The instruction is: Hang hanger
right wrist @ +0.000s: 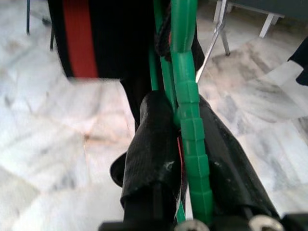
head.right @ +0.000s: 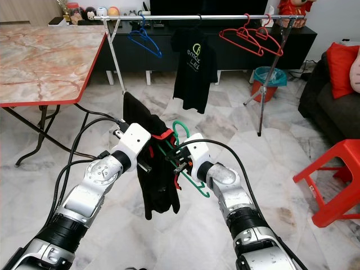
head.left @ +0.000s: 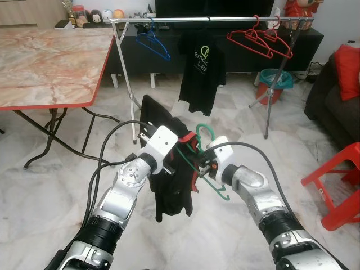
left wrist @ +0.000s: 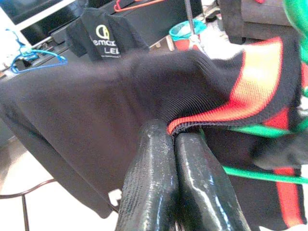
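Green plastic hanger point(head.left: 209, 163) pinched in the right gripper point(right wrist: 185, 125) at chest height before the silver clothes rail point(head.left: 214, 19), black garment with red trim point(head.left: 171, 169) on it, its collar clamped by the left gripper point(left wrist: 173, 144), black T-shirt point(head.left: 201, 70) on the rail lettered "emax LE", blue hanger point(head.left: 153, 44) and red hangers point(head.left: 261, 38) alongside

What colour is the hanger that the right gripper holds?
Green. The hanger shows best in the right wrist view, clamped in the right gripper.

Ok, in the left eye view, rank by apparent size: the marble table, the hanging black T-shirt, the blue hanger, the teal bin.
1. Marble table, clearly largest.
2. Black T-shirt.
3. Blue hanger and teal bin look alike; the bin is partly hidden behind a rack leg, so no ranking.
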